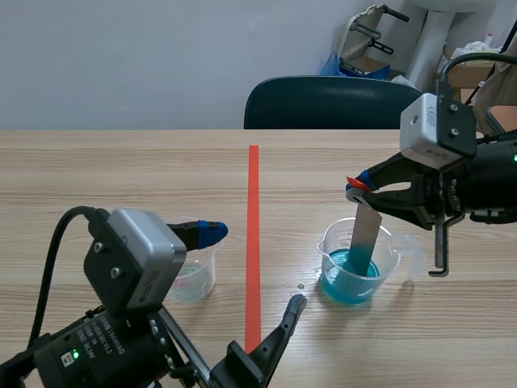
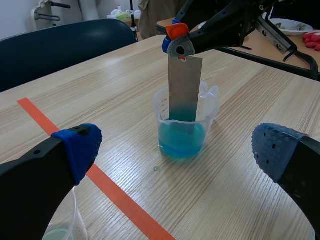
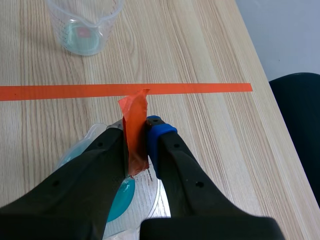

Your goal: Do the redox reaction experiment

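The right end effector, clamped on the taped top of the flat grey metal strip, holds its lower end in the clear plastic beaker of blue liquid, so the immersion step appears underway and the next move calls for a straight upward lift.

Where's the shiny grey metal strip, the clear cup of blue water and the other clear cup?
Grey metal strip (image 2: 184, 90), left wrist view, its flat middle.
Clear plastic cup of blue liquid (image 2: 181, 142), left wrist view, blue-filled wall.
Other clear plastic cup (image 3: 82, 36), right wrist view, its base.
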